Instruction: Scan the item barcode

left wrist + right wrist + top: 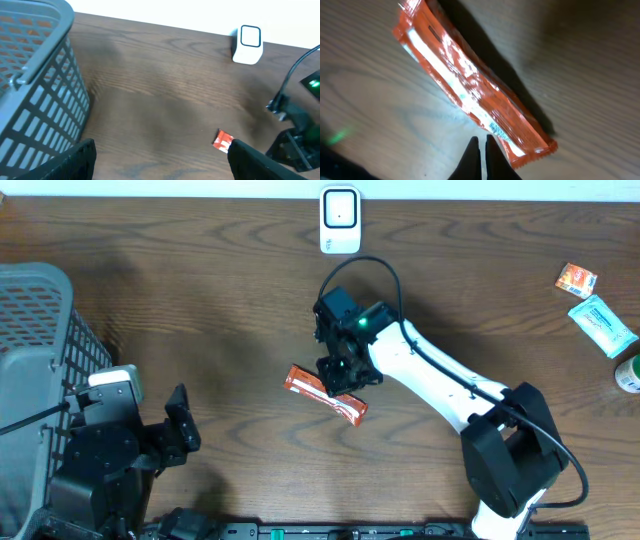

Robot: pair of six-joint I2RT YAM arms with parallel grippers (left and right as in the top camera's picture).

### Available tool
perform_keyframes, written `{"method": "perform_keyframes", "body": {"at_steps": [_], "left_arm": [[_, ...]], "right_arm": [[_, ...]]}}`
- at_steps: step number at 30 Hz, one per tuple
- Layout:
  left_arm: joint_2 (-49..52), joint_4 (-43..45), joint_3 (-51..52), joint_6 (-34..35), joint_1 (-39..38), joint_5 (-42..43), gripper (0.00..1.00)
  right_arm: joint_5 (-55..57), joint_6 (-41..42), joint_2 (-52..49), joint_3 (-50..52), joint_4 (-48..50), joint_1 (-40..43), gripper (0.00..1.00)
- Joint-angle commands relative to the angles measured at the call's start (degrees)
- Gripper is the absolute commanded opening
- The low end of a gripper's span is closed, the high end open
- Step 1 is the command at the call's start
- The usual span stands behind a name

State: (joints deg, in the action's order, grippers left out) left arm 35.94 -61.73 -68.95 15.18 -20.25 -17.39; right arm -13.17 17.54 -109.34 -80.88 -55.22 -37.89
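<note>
Hovering over an orange snack bar (470,85) on the tabletop (200,310), the right gripper (481,150) had its jaws closed, empty. Beside a grey basket (35,75), the left gripper (165,165) held empty jaws wide apart.

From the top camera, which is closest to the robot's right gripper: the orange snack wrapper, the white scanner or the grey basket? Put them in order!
1. Orange snack wrapper: mid-table, right beneath the right gripper.
2. White scanner: at the table's far edge, straight beyond the gripper.
3. Grey basket: far off on the left side of the table.
</note>
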Motion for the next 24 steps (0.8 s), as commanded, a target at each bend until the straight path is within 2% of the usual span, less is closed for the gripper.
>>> {"method": "perform_keyframes", "body": {"at_steps": [1, 6, 9, 13, 14, 15, 16, 18, 20, 21, 24], "left_arm": [[1.5, -0.3, 1.8, 0.1, 0.3, 3.4, 0.85], [3.9, 0.2, 4.3, 0.1, 0.2, 5.6, 0.85], [6.4, 1.3, 6.7, 0.5, 0.2, 7.5, 0.85], [11.5, 7.6, 11.1, 4.6, 0.2, 18.8, 0.85], [13.4, 10.1, 12.3, 4.6, 0.2, 22.8, 0.8], [15.2, 12.2, 13.1, 4.6, 0.3, 25.7, 0.67], [17.6, 14.6, 13.9, 4.6, 0.3, 28.8, 0.49], [22.0, 17.5, 14.1, 4.7, 0.3, 33.4, 0.25], [26.9, 20.2, 14.1, 6.2, 0.3, 37.9, 0.11], [28.8, 21.2, 14.1, 6.6, 0.3, 39.8, 0.08], [35.3, 24.2, 14.1, 6.9, 0.3, 48.1, 0.07]], "right_arm": [[-1.3, 1.0, -0.1, 5.5, 2.5, -0.3, 0.03], [3.3, 5.2, -0.1, 13.4, 9.4, -0.3, 0.01], [6.1, 6.0, -0.1, 14.3, 10.3, 0.0, 0.01], [6.0, 6.0, -0.1, 14.2, 10.8, 0.2, 0.01], [6.0, 6.0, -0.1, 14.2, 10.6, 0.2, 0.01], [6.0, 6.0, -0.1, 14.2, 10.6, 0.2, 0.01], [5.9, 6.0, -0.1, 14.2, 10.7, 0.3, 0.01], [5.7, 6.0, -0.1, 14.2, 10.7, 0.4, 0.01], [5.3, 6.0, -0.1, 14.2, 10.7, 0.7, 0.01], [4.7, 6.0, -0.1, 14.2, 10.7, 0.9, 0.01], [1.6, 6.0, -0.1, 14.1, 10.7, 1.9, 0.01]]}}
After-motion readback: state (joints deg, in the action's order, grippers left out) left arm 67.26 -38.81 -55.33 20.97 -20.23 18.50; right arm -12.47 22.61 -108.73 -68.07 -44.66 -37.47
